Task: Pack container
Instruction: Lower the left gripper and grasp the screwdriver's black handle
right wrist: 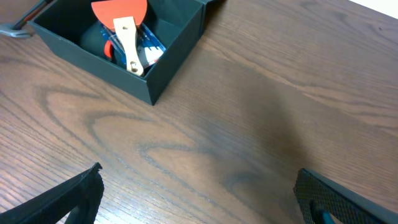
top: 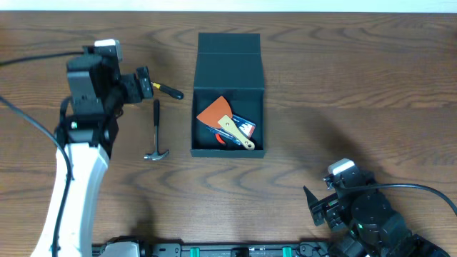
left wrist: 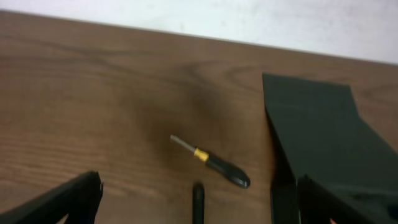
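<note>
The dark container (top: 229, 77) stands open at the table's middle, its flap lid folded back. Inside lie an orange scraper with a wooden handle (top: 218, 114) and other small tools; it also shows in the right wrist view (right wrist: 180, 43). A hammer (top: 156, 132) and a black screwdriver with a yellow collar (top: 168, 90) lie left of the container. My left gripper (top: 141, 84) is open and empty above them; its view shows the screwdriver (left wrist: 214, 165) and the hammer handle tip (left wrist: 198, 199). My right gripper (top: 323, 207) is open and empty near the front right.
The container's side wall and lid (left wrist: 317, 130) stand close to the right of my left gripper. Bare wooden table (right wrist: 236, 124) lies under my right gripper. A rail (top: 214, 250) runs along the front edge.
</note>
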